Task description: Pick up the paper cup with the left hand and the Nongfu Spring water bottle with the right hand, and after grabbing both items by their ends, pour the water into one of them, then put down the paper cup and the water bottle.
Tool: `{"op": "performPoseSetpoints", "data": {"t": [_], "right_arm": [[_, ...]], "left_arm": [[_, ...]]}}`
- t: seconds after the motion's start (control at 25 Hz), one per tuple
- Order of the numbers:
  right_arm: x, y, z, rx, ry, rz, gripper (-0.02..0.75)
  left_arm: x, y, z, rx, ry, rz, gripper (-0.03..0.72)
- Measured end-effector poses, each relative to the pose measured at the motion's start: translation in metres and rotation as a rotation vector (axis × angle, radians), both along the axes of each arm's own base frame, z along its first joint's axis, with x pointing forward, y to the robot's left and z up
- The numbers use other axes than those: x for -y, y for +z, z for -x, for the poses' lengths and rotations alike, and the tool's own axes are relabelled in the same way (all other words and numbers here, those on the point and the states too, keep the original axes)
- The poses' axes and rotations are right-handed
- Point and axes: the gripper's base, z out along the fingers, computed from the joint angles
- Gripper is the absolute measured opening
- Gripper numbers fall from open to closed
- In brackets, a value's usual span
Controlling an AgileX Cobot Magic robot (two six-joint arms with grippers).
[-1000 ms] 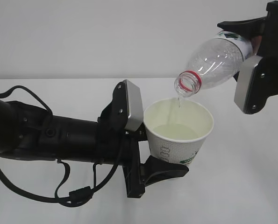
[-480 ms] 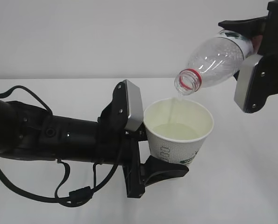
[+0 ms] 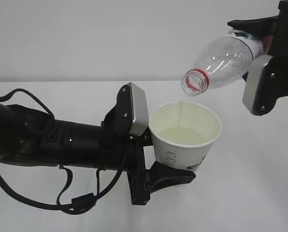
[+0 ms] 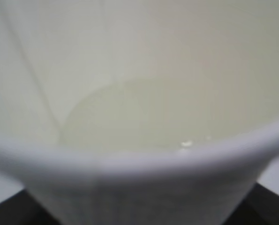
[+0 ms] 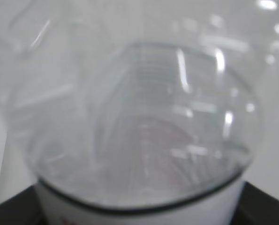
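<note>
Pouring looks all but finished: the paper cup (image 3: 185, 135), clamped low on its wall in the left gripper (image 3: 156, 157), holds a shallow pool of water (image 3: 183, 136), while the Nongfu Spring water bottle (image 3: 222, 62), clamped at its base end in the right gripper (image 3: 260, 63), tilts mouth-down just above the cup's far rim and seems nearly empty. What remains is righting the bottle and setting both down; the white table (image 3: 260, 183) lies bare around the cup, giving room right of it.

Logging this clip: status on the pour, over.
Left gripper shut on paper cup, held upright. Right gripper shut on water bottle, mouth tipped down over cup. Water in cup. Nothing in the way.
</note>
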Motion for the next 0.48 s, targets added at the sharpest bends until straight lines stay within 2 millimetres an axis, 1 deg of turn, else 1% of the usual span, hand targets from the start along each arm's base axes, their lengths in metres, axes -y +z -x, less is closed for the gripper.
{"op": "performPoseSetpoints", "data": {"t": [0.48], "right_arm": [[0.0018,-0.0012,-0.001,-0.001,-0.021,0.025,0.476]], "left_arm": [[0.0,0.0,0.0,0.0,0.0,0.0,0.534]]}}
